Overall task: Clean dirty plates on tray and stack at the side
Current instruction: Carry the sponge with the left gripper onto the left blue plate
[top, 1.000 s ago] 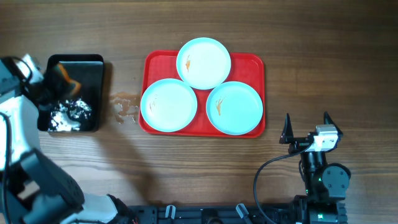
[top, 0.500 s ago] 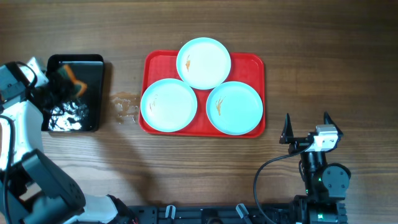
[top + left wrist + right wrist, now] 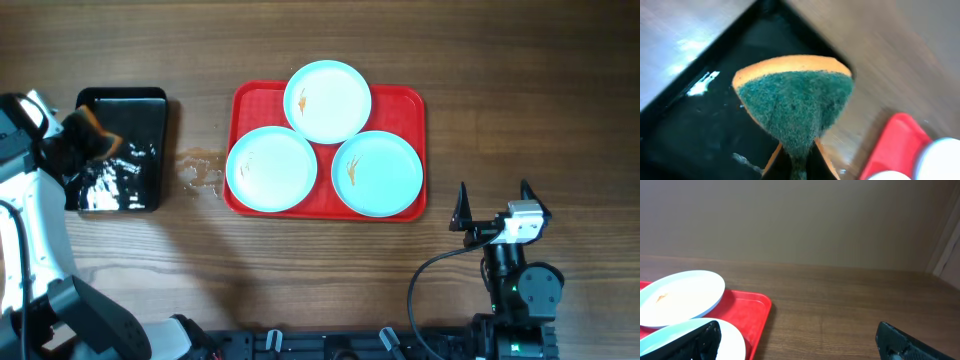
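Overhead view is showing the left gripper (image 3: pixel 796 161) clamping a green-faced orange sponge (image 3: pixel 795 100) above the small black rectangular tray (image 3: pixel 140 110), with three round pale-blue plates (image 3: pixel 271 169) lying to its right on the large red plastic tray (image 3: pixel 400 100), while the right gripper (image 3: pixel 494 205) is resting open and empty.

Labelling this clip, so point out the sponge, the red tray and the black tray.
sponge (image 3: pixel 795 107): left wrist view, on its green scouring face.
red tray (image 3: pixel 252 105): overhead view, bare top-left corner.
black tray (image 3: pixel 145 115): overhead view, bare floor near its right wall.
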You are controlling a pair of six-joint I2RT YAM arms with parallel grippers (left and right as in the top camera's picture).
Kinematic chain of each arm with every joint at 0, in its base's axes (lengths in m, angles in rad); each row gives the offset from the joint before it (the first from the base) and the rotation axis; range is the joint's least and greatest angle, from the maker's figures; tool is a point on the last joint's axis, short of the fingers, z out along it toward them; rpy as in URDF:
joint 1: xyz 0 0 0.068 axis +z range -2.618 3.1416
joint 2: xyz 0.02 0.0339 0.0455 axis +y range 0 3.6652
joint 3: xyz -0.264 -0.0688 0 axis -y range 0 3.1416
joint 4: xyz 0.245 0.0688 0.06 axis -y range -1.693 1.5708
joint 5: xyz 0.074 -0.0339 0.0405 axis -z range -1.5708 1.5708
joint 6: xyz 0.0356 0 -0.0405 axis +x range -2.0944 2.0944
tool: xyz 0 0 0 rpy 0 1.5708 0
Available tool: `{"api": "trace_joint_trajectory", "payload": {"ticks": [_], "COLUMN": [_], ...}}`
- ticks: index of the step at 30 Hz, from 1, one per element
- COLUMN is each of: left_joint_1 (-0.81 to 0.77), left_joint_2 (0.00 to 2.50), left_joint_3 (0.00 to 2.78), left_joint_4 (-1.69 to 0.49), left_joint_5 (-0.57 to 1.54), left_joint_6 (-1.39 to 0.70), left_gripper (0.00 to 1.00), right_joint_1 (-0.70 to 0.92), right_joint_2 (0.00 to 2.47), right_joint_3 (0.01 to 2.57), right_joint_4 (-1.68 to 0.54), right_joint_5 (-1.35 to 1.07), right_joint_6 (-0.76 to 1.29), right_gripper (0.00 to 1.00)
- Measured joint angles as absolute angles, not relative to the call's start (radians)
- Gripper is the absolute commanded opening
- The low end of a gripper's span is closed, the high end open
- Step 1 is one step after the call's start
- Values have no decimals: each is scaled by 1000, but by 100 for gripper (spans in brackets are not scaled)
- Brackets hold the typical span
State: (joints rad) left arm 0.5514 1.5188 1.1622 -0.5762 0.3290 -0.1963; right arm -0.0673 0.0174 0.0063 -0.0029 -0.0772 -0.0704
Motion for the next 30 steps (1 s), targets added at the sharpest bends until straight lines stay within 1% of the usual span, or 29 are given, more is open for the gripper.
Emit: {"api": "trace_joint_trajectory", "payload": {"ticks": [1,4,6,9,12,13,14,16,20,22,26,30], "left_joint_1": [552,547,536,490,410,361,328,212,-12,-123,-251,-307], "left_joint_2": [1511,1426,1368,1292,1287,1300,1309,1347,1468,1568,1744,1871], "left_joint_3": [1162,1168,1180,1198,1200,1199,1198,1196,1195,1195,1194,1192], "left_joint_4": [-546,-368,-327,-403,-557,-635,-670,-740,-754,-744,-734,-715], "left_joint_5": [374,661,782,904,949,941,928,857,685,604,482,355], "left_joint_6": [-199,-321,-407,-484,-480,-457,-442,-397,-359,-351,-348,-376], "left_gripper": [4,4,4,4,4,4,4,4,4,4,4,4], "right_joint_1": [-67,-67,-67,-67,-67,-67,-67,-67,-67,-67,-67,-67], "right_joint_2": [17,17,17,17,17,17,17,17,17,17,17,17], "right_joint_3": [6,6,6,6,6,6,6,6,6,6,6,6], "right_joint_4": [-3,-3,-3,-3,-3,-3,-3,-2,-3,-2,-2,-2], "right_joint_5": [-77,-77,-77,-77,-77,-77,-77,-77,-77,-77,-77,-77], "right_joint_6": [-70,-70,-70,-70,-70,-70,-70,-70,-70,-70,-70,-70], "right_gripper": [100,100,100,100,100,100,100,100,100,100,100,100]}}
